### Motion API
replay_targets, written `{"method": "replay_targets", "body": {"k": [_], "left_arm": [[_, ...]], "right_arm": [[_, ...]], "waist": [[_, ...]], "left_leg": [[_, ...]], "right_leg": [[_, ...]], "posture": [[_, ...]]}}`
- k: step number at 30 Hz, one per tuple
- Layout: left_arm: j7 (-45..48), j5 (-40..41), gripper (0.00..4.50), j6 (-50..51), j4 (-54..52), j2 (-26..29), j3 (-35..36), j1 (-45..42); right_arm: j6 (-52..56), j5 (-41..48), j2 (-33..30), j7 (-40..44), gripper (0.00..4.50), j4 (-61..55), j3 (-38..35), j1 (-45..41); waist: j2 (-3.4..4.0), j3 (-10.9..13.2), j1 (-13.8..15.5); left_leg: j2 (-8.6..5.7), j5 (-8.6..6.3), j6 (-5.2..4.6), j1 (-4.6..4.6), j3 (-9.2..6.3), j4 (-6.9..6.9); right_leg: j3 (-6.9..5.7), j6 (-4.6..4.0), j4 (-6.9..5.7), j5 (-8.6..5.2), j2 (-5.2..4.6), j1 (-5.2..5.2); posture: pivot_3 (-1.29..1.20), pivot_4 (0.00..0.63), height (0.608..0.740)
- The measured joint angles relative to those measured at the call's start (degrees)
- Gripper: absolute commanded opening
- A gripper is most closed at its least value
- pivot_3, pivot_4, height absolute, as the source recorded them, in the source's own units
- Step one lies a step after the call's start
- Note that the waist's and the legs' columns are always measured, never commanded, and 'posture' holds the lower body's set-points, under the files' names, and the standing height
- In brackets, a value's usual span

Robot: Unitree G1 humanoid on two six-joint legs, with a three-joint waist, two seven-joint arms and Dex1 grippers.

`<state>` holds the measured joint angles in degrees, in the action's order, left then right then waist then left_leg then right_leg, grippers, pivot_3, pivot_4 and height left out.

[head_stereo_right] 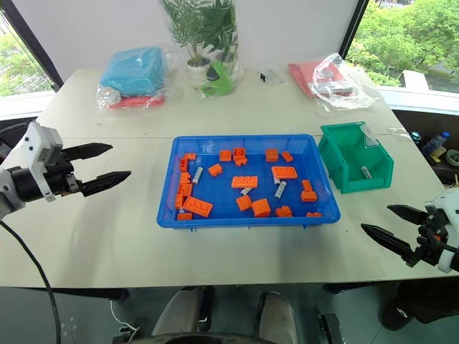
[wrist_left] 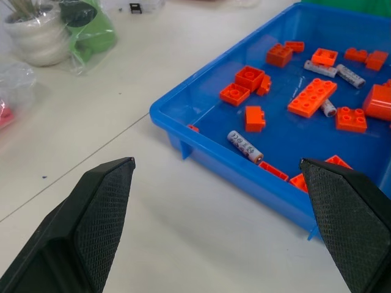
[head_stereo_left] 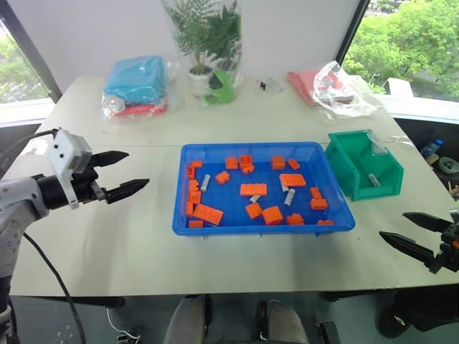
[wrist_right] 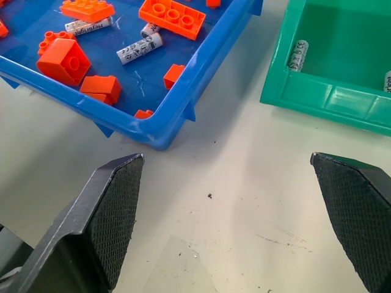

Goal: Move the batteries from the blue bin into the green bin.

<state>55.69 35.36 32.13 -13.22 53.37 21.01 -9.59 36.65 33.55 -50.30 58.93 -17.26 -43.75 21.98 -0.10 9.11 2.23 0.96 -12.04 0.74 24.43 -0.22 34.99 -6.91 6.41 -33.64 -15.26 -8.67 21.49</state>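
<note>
Several batteries (head_stereo_left: 289, 198) lie among orange bricks (head_stereo_left: 253, 189) in the blue bin (head_stereo_left: 188, 226) mid-table, small, rigid, smooth (likely to roll), best pinched across the middle; both hands, left hand (head_stereo_left: 125, 174) and right hand (head_stereo_left: 413, 234), hover wide open and empty, the green bin (head_stereo_left: 344, 173) just right.

White wrist housings, black pointed textured fingers (wrist_left: 101, 207).
</note>
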Motion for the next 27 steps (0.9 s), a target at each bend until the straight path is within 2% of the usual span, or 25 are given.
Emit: {"method": "replay_targets", "body": {"k": [13, 22, 24, 27], "left_arm": [[-0.1, -0.4, 4.5, 0.0, -0.2, 0.0, 0.0, 0.3], [-0.5, 1.5, 4.5, 2.3, -2.9, -0.3, 0.2, 3.9], [-0.7, 1.5, 4.5, 2.3, -3.1, -0.3, 0.2, 3.8], [-0.5, 2.6, 4.5, 2.6, -4.0, -0.4, 0.4, 2.9]], "right_arm": [[-0.9, -0.2, -0.6, 0.0, 4.48, 2.1, 0.9, -4.1], [0.0, -0.1, -3.2, 0.9, 4.48, 3.5, 2.8, -6.9], [-0.5, -0.6, -4.2, 1.1, 4.48, 4.0, 4.0, -8.5], [-1.6, -1.3, -7.6, 1.8, 4.48, 4.9, 9.5, -16.1]], "waist": [[0.01, 0.0, 0.1], [-0.05, 0.0, 0.1], [0.02, 0.0, 0.0], [0.14, 0.1, -0.3]], "left_leg": [[-0.03, -0.04, 0.02, -0.04, 0.2, -0.06], [0.0, -0.04, 0.02, -0.07, 0.27, 0.02], [0.0, -0.04, 0.02, -0.06, 0.27, 0.04], [0.03, -0.04, 0.01, -0.04, 0.27, 0.07]], "right_leg": [[-0.16, 0.11, 0.29, 0.16, -0.01, -0.04], [-0.17, 0.12, 0.26, 0.29, -0.02, -0.05], [-0.17, 0.11, 0.3, 0.29, -0.05, -0.05], [-0.19, -0.04, 0.39, 0.42, -0.08, 0.01]], "posture": [[0.0, 0.15, 0.672], [0.0, 0.15, 0.672], [0.0, 0.15, 0.672], [0.0, 0.15, 0.672]]}}
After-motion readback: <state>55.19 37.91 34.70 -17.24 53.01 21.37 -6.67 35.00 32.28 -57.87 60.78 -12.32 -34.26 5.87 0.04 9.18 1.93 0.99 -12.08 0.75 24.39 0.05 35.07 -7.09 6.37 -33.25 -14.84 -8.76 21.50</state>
